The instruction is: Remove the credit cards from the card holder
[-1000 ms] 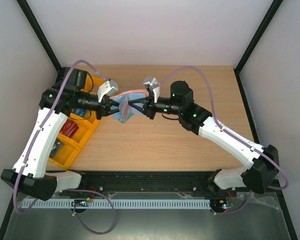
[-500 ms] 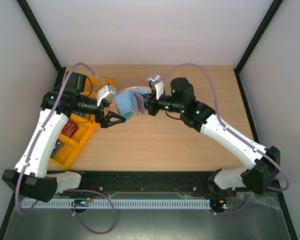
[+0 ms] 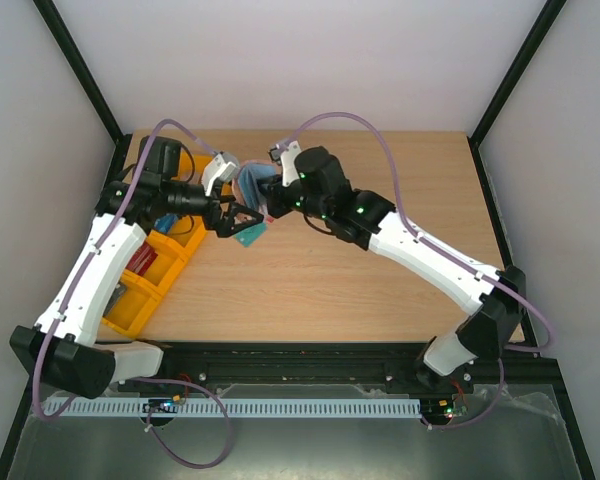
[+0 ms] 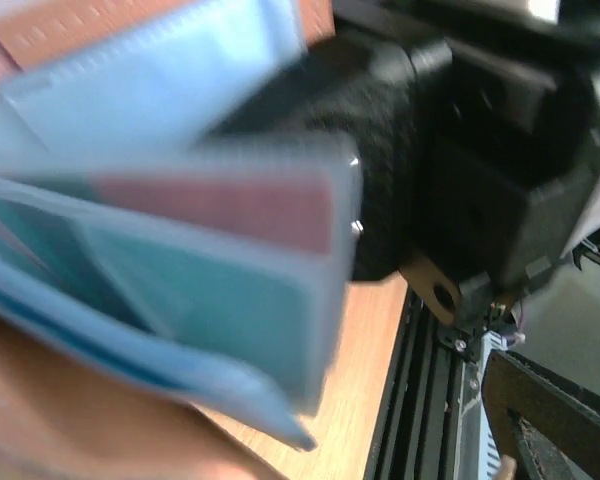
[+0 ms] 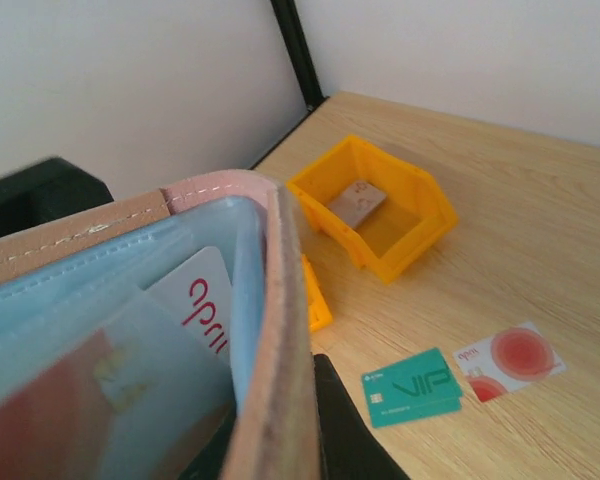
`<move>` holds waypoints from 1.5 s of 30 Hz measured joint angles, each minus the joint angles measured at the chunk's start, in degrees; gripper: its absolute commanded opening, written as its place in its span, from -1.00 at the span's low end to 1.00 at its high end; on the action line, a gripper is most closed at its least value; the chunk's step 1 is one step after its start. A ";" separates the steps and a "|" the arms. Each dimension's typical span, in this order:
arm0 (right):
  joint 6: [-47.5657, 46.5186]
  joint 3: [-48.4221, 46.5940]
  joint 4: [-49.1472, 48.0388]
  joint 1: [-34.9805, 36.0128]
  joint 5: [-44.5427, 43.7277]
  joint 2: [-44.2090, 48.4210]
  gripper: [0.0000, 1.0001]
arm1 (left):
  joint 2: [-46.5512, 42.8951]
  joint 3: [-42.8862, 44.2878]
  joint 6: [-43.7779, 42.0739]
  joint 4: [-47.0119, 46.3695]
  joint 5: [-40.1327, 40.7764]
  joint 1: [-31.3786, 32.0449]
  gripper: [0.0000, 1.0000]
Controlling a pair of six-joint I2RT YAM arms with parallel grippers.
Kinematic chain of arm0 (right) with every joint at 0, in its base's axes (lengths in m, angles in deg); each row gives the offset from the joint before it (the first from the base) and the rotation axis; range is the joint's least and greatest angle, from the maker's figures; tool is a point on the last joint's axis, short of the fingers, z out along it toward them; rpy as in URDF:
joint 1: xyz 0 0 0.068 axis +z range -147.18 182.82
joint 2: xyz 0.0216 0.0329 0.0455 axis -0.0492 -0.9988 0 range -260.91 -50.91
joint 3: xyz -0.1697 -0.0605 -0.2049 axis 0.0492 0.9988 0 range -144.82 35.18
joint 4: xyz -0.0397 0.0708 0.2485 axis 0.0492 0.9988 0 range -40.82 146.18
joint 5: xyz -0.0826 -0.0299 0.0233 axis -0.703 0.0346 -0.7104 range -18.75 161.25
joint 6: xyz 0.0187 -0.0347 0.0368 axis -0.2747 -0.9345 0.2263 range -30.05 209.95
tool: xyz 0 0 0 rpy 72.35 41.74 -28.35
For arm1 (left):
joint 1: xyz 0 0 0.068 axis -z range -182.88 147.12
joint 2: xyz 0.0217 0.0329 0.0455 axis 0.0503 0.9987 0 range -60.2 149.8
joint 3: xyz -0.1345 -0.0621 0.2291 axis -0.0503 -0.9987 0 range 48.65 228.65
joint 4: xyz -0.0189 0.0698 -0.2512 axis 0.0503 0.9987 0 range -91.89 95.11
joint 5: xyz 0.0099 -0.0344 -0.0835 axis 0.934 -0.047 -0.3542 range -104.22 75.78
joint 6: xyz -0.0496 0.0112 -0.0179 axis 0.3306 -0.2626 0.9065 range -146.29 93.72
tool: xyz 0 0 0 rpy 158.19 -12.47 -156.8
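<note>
Two cards are already out. The teal card and the white-pink card with red round marks lie flat on the desk. They sit side by side, with their edges touching or very nearly so. From the top they are toward the far left of the desk, just right of the orange bins.

The card holder is up in the air above that spot, not lying on the desk. The right tool is shut tight on it and holds it open like a book. It is brown outside and has pale blue pockets inside.

The left tool has its fingers spread wide and holds nothing. It hangs just to the left of the holder, very close to the open pockets. In its own camera the pockets fill about the left half of the view and look blurry.

The job looks partly done, maybe most of it. But the holder is not empty. In the right wrist view a white card with red letters sits in one pocket, and an orange-red card sits in a pocket nearer the camera. In the blurry left view I can also see teal and red shapes in the pockets, but I cannot tell what they are.

So I think the cards inside are what is left to do. The open left tool looks ready to reach in for the next one while the right tool holds the holder steady.
</note>
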 measured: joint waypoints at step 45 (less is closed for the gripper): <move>-3.43 8.28 0.26 -7.91 8.22 8.74 -0.38 | -0.79 -2.93 9.27 -4.85 34.40 -2.27 -0.96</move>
